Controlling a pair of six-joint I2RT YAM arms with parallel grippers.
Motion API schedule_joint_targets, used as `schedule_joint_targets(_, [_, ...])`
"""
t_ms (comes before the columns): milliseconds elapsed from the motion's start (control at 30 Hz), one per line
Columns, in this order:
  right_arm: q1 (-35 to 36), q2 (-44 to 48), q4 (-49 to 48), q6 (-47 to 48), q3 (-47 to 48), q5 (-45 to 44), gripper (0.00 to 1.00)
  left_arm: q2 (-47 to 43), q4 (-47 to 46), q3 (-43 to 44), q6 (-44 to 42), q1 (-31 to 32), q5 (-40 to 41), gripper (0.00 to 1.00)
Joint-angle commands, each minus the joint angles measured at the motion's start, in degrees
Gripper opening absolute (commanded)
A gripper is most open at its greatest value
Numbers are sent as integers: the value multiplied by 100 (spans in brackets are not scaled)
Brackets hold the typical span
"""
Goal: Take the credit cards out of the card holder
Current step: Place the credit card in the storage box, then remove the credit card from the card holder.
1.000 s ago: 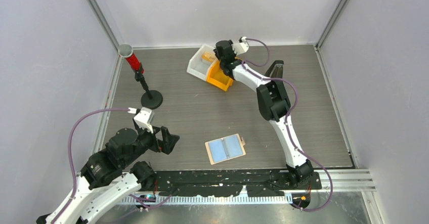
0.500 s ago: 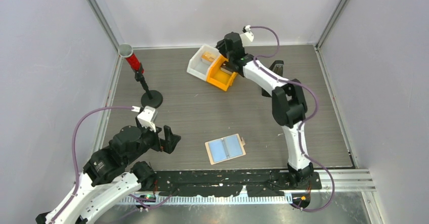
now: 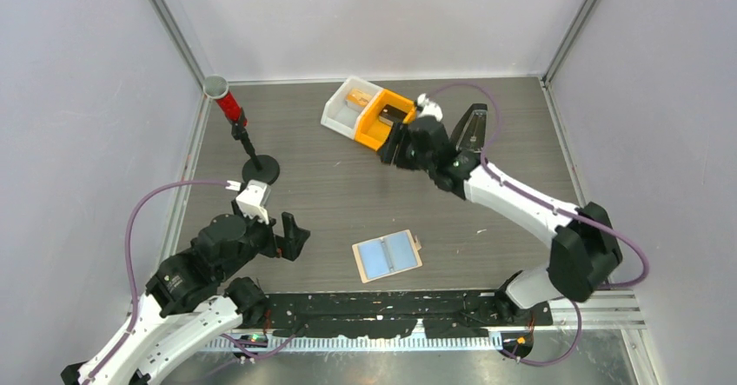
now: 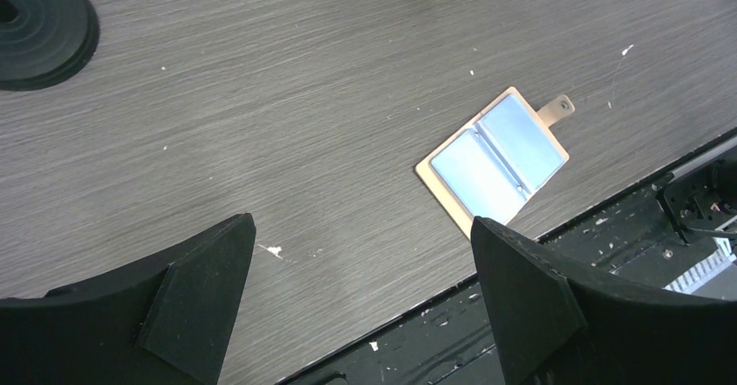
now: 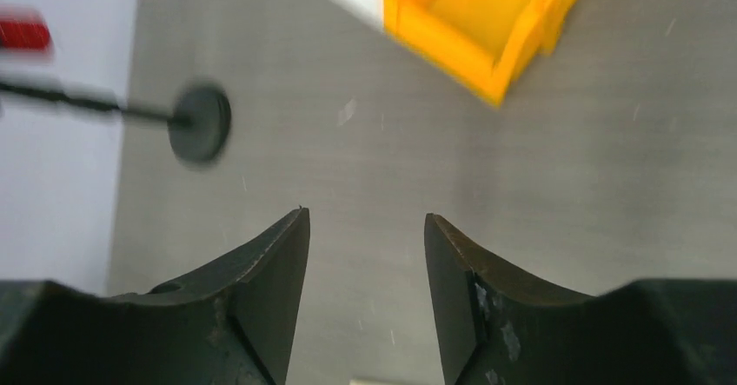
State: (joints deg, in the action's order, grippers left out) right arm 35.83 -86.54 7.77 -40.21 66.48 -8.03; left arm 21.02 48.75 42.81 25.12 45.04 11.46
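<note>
The tan card holder (image 3: pixel 388 255) lies open and flat near the table's front edge, its small tab at the right. Two light blue credit cards (image 4: pixel 474 177) sit in its pockets, side by side. It also shows in the left wrist view (image 4: pixel 493 161). My left gripper (image 3: pixel 292 235) is open and empty, to the left of the holder and apart from it; in its own view (image 4: pixel 361 224) the holder is up and to the right. My right gripper (image 3: pixel 393 149) is open and empty, just in front of the orange bin, far from the holder (image 5: pixel 366 215).
An orange bin (image 3: pixel 385 120) and a white bin (image 3: pixel 345 107) holding something orange stand at the back. A black wedge-shaped case (image 3: pixel 474 124) stands right of them. A red-topped stand on a black base (image 3: pixel 260 169) is at the back left.
My right arm has swung back from over the bins, and its gripper now hangs in front of the orange bin. My left gripper has shifted slightly. The holder has not moved.
</note>
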Motion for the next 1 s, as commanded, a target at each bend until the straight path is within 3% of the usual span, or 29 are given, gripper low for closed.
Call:
schedule_joint_targets(0, [718, 766, 598, 573, -850, -17, 63, 54, -46, 6, 80, -4, 322, 99])
schedule_joint_targets(367, [2581, 310, 581, -299, -1597, -196, 74, -92, -48, 0, 81, -3, 365, 99])
schedule_joint_targets(967, [3455, -544, 1180, -751, -1436, -1127, 73, -130, -70, -9, 56, -4, 357, 99])
